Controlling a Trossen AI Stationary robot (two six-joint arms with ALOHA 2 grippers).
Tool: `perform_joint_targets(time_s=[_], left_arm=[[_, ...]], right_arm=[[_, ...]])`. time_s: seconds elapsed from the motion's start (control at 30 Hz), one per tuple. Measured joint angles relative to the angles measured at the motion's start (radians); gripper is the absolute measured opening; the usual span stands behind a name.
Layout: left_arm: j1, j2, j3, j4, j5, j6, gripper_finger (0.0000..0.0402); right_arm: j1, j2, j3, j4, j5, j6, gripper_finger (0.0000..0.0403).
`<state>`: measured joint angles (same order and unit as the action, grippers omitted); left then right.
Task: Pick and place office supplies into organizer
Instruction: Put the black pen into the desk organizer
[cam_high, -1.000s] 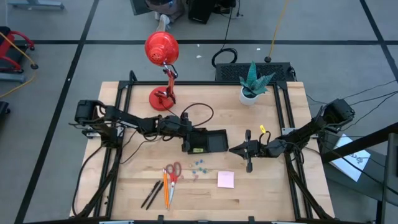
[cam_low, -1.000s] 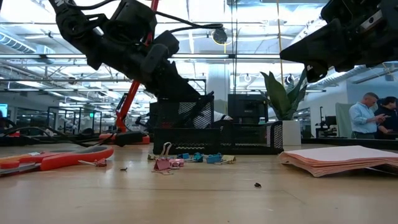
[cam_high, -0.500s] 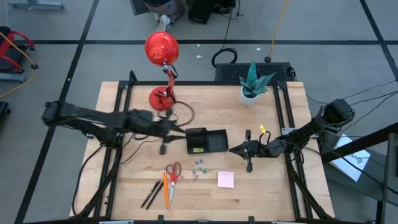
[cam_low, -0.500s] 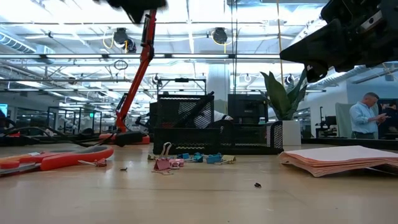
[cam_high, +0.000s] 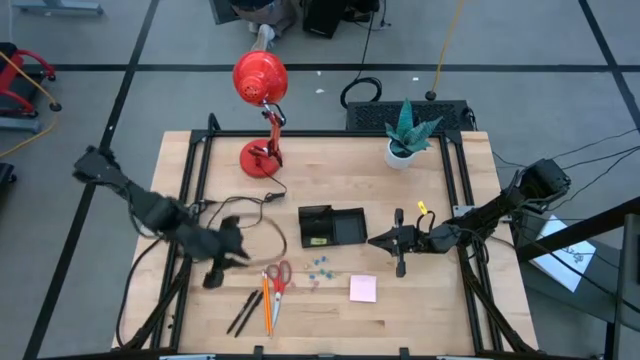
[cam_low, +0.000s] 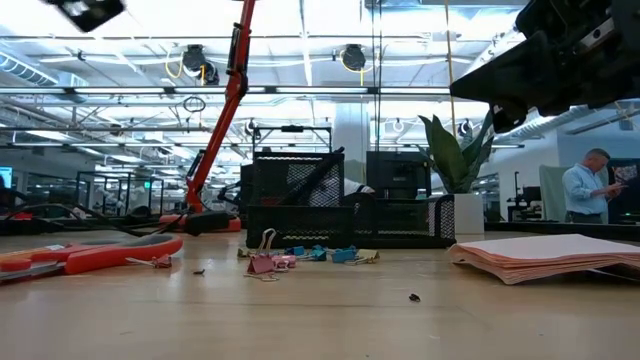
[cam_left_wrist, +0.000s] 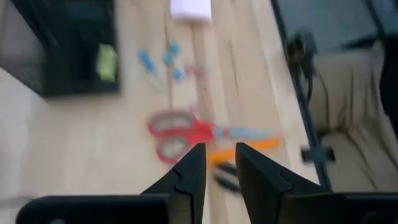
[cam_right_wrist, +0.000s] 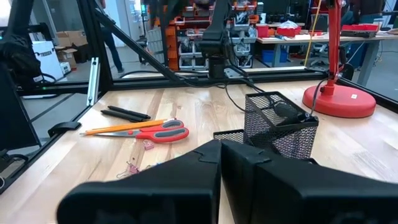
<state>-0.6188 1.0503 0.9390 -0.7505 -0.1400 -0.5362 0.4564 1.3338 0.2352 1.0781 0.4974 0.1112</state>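
High view: left claw (cam_high: 213, 277) hangs over the bench (cam_high: 330, 160) beside the scissors (cam_high: 278, 276); pencils (cam_high: 267, 310) and pens (cam_high: 242, 312) lie just nearer the bench's front edge. Organizer (cam_high: 333, 227) sits mid-bench with a yellow piece (cam_high: 318, 241) in its left compartment; blue clips (cam_high: 320, 268) and sticky-note pad (cam_high: 363, 288) lie in front of it. Right claw (cam_high: 400, 266) waits right of the organizer.

Low view: scissors (cam_low: 90, 252), clips (cam_low: 300, 255) and pad (cam_low: 545, 256) all rest on the bench; organizer (cam_low: 340, 212) stands behind them.

Left wrist view: left claw (cam_left_wrist: 217, 163) has its fingers (cam_left_wrist: 189, 171) slightly parted with nothing between them, aimed at the scissors (cam_left_wrist: 193, 130).

Right wrist view: right claw (cam_right_wrist: 219, 149) is closed and empty, facing the organizer (cam_right_wrist: 277, 127).

Step in hand: judged an approach to the scissors or pencils.

Next move: widen the jaws, descend, straddle one item squarely, then close.
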Motion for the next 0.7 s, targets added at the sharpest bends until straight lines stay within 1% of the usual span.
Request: perform_joint_targets(time_s=[0.13,0.23,0.37,0.43,0.5,0.57,0.7], left_arm=[[-0.096,0.120,0.000,0.035,-0.007,-0.165,0.0092],[-0.119,0.214,0.000,0.062,-0.016,-0.354,0.0092],[-0.147,0.349,0.000,0.052,-0.018,-0.605,0.0092],[-0.159,0.414,0.000,0.046,0.001,-0.717,0.0093],[-0.164,0.476,0.000,0.045,0.043,-0.816,0.0093],[-0.164,0.527,0.000,0.045,0.076,-0.875,0.0093],[-0.164,0.591,0.000,0.056,0.137,-0.923,0.0093]], right_arm=[[0.000,0.000,0.000,0.002,0.000,0.000,0.0004],[0.000,0.000,0.000,0.002,0.000,0.000,0.0004],[0.000,0.000,0.000,0.002,0.000,0.000,0.0004],[0.000,0.000,0.000,0.002,0.000,0.000,0.0004],[0.000,0.000,0.000,0.002,0.000,0.000,0.0004],[0.000,0.000,0.000,0.002,0.000,0.000,0.0004],[0.000,0.000,0.000,0.002,0.000,-0.002,0.0004]])
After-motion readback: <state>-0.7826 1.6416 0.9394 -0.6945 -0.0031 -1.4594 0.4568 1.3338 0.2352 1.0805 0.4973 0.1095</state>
